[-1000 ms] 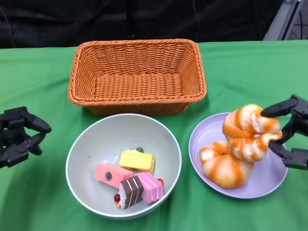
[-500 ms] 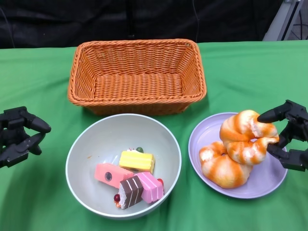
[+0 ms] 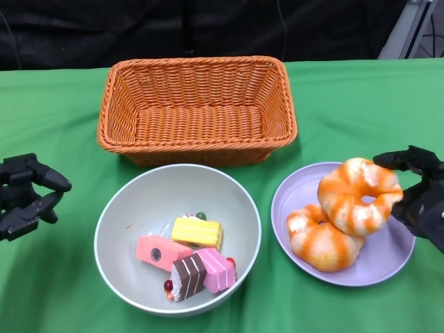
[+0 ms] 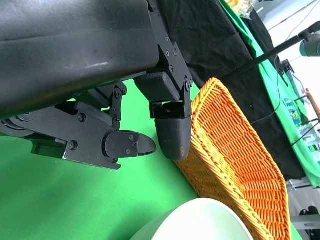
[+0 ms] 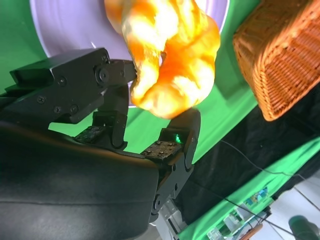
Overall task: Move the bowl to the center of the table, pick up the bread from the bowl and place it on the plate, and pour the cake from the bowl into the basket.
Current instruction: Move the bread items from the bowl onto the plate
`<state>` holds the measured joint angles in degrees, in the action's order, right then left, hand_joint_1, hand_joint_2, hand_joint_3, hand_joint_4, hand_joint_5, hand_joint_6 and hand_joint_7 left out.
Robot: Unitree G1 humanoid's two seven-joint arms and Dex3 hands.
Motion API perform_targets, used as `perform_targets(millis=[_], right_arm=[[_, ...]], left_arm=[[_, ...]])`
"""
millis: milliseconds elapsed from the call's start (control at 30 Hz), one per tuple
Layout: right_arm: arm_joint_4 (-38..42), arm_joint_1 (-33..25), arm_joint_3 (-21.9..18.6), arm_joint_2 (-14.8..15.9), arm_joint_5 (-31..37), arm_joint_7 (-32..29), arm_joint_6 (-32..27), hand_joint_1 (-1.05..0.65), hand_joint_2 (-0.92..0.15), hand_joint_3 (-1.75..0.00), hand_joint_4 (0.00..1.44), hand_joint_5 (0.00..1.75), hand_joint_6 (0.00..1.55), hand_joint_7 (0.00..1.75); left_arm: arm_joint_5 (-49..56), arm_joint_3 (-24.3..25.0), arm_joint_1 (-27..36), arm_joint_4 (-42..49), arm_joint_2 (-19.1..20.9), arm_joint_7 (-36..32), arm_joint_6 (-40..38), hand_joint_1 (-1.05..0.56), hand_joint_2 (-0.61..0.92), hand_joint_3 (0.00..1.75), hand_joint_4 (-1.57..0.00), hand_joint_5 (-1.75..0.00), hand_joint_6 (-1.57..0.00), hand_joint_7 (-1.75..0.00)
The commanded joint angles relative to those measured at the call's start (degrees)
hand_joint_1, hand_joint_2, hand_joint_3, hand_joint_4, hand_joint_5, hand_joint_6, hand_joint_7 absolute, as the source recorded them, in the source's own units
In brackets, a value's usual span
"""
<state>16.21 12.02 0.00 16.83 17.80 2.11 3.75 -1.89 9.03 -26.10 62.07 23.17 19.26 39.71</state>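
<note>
Right now, from the head view, the pale bowl sits near the middle of the green table, just in front of the orange wicker basket. Four small cake pieces lie in the bowl: a yellow one, a pink one, a chocolate one and a pink-frosted one. To the right, the lilac plate carries one croissant, and a second croissant rests on top of it with the right hand opening at its right side. At the far left the left hand holds nothing, fingers apart, beside the bowl.

From the right wrist view, black fingers open at the edge of the glossy croissant above the plate; the basket shows beyond.

From the left wrist view, the empty fingers hang over green cloth, with the basket and the bowl's rim nearby.
</note>
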Motion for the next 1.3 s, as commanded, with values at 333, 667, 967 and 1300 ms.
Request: perform_targets(millis=[333,667,967,1300], right_arm=[[-7.24,-1.59,4.29,6.21,6.78,4.87,-8.56,-0.13,-0.92,-0.09,0.46,0.11,0.39,0.0],[-14.69,-1.1,6.48,11.43,9.57,14.27,-16.63,-0.2,-0.92,-0.05,0.53,0.11,0.29,0.0],[-19.87,-1.36,6.91,13.89,11.37,18.27,-22.01,-0.2,-0.92,-0.05,0.42,0.04,0.26,0.0],[-29.1,-3.28,5.49,14.36,15.49,17.82,-26.21,-0.23,-0.92,-0.1,0.39,0.02,0.26,0.0]], left_arm=[[0.22,0.35,-0.25,0.46,1.48,0.19,0.49,-0.07,0.92,0.32,-0.77,-1.35,-0.8,-1.08],[0.04,0.49,-0.4,0.52,1.38,0.25,0.43,-0.06,0.92,0.32,-0.78,-1.36,-0.81,-1.08],[0.22,0.34,-0.27,0.47,1.6,-0.05,0.36,-0.07,0.92,0.32,-0.78,-1.36,-0.81,-1.07],[-0.13,0.45,-0.45,0.8,1.41,0.56,0.67,-0.05,0.92,0.32,-0.78,-1.37,-0.81,-1.09]])
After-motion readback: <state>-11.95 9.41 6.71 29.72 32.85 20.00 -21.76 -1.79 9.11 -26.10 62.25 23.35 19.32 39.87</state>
